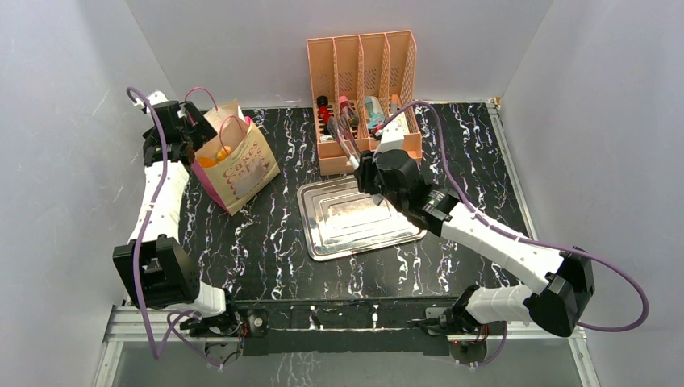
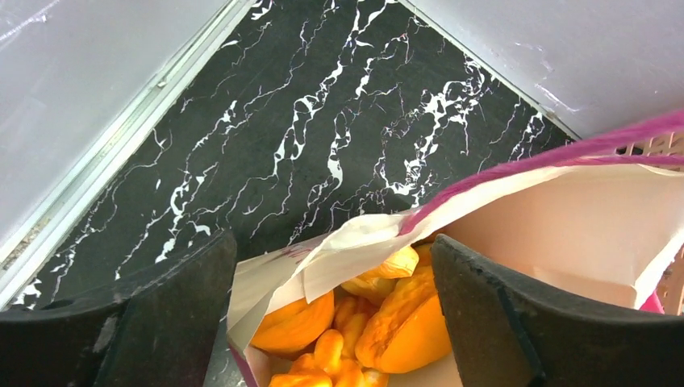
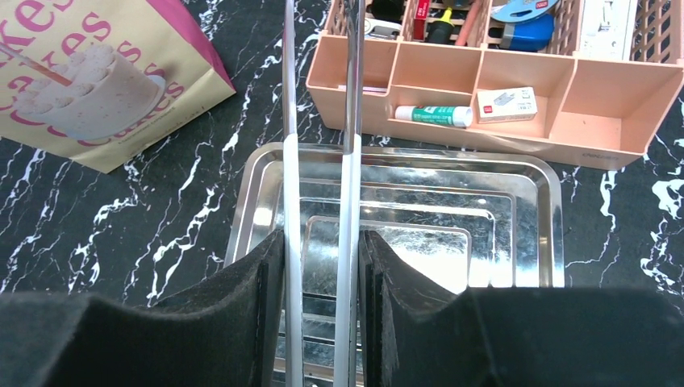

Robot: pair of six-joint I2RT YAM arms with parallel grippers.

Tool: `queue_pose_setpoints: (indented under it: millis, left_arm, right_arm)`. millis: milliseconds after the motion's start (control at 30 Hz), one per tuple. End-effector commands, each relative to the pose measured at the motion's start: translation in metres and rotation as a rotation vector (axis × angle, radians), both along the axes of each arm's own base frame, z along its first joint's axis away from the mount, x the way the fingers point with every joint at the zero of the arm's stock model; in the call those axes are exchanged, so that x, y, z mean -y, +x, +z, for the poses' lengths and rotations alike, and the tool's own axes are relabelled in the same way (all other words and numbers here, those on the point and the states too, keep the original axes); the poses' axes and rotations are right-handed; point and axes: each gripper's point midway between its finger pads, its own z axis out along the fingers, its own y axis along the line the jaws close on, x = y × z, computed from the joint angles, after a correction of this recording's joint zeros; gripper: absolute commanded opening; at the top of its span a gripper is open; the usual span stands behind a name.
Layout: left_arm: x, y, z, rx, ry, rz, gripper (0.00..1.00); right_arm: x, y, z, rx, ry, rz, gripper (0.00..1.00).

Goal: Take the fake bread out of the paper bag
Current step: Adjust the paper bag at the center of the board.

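The left pincer (image 2: 335, 274) is hanging released, its two dark pads spread wide on either side of the open mouth of the paper bag (image 2: 565, 226). That wide stance looks meant to take the bag's rim between the pads to hold the bag open. The fake bread (image 2: 403, 322), a heap of glossy orange-yellow pieces, is lying inside the bag directly below the gap between the pads. The largest piece is sitting nearer the right-hand pad in the left wrist view. A folded flap of the bag's cream rim is jutting across the opening just above the bread, so I judge the pincer will close on it and hold it. The bag is leaning at the far left corner of the table (image 2: 282, 121), its mouth tilted toward this arm, which is probably why the arm is reaching in from that side.

The right pincer (image 3: 323, 266) is clenched on a pair of metal tongs (image 3: 291, 193), squeezing the two arms almost parallel. It is hovering over the metal tray (image 3: 532, 185), with the tong tips pointing toward the peach organizer (image 3: 452, 72). It is well apart from the bag and playing no part in the reach; the tray is likely waiting as the place for the bread
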Motion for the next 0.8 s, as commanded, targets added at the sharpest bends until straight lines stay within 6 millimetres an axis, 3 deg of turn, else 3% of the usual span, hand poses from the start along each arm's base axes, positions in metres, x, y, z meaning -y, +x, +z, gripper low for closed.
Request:
queue_pose_setpoints:
  millis: [0,33,233,400,633,767]
  left_arm:
    - [0.001,0.004,-0.002,0.018,-0.005,-0.016,0.82]
    - [0.002,0.005,-0.002,0.022,-0.003,-0.024,0.74]
    - [0.008,0.005,0.000,0.054,0.005,-0.075,0.00]
    - [0.006,-0.001,-0.001,0.091,0.009,-0.047,0.00]
    - [-0.013,-0.011,0.046,0.255,0.036,0.117,0.00]
    - [-0.013,-0.020,0.072,0.368,0.085,0.253,0.00]
  right_arm:
    - [-0.012,0.002,0.044,0.091,0.070,-0.003,0.31]
    - [-0.013,0.001,0.042,0.089,0.068,0.000,0.32]
    - [-0.021,-0.005,0.039,0.080,0.059,0.014,0.32]
    - [-0.028,-0.013,0.041,0.085,0.046,0.019,0.32]
    - [-0.033,-0.024,0.054,0.110,0.040,0.018,0.32]
    - [-0.038,-0.029,0.061,0.120,0.030,0.022,0.32]
